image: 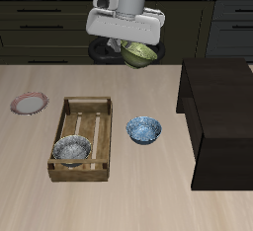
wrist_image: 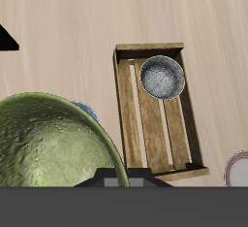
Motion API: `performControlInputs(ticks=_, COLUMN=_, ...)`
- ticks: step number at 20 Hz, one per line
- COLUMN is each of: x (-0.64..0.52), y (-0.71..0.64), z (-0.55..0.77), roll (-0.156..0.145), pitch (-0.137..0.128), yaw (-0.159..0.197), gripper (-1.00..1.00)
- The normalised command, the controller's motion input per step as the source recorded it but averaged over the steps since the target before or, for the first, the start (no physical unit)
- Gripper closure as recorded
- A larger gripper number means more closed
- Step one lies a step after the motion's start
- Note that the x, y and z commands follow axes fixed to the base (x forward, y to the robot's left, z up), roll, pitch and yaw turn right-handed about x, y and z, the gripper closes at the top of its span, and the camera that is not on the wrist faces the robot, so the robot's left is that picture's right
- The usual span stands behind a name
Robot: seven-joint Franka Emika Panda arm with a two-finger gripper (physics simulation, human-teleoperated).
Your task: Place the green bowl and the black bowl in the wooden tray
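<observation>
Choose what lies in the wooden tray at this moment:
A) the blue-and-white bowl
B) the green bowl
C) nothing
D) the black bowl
D: the black bowl sits at the front end of the tray, while the green bowl hangs in the tool above the table's back, and the blue-and-white bowl stands on the table beside the tray.

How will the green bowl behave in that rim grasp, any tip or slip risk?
The green bowl hangs tilted from the gripper, high above the table, so it may swing or pivot. It looks rigid with a smooth rounded wall, so probably slippery. Over the table's back, a drop might make it rock or roll.
</observation>
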Motion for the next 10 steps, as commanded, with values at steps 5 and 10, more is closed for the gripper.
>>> performControlInputs(ticks=5, x=-0.04, y=-0.47, z=0.00, roll=-0.037, pitch=-0.016, yaw=-0.012, gripper=1.00)
performControlInputs(ticks=10, x=-0.03, y=-0.33, z=-0.18, roll=-0.019, pitch=0.010, yaw=-0.003, gripper=1.00)
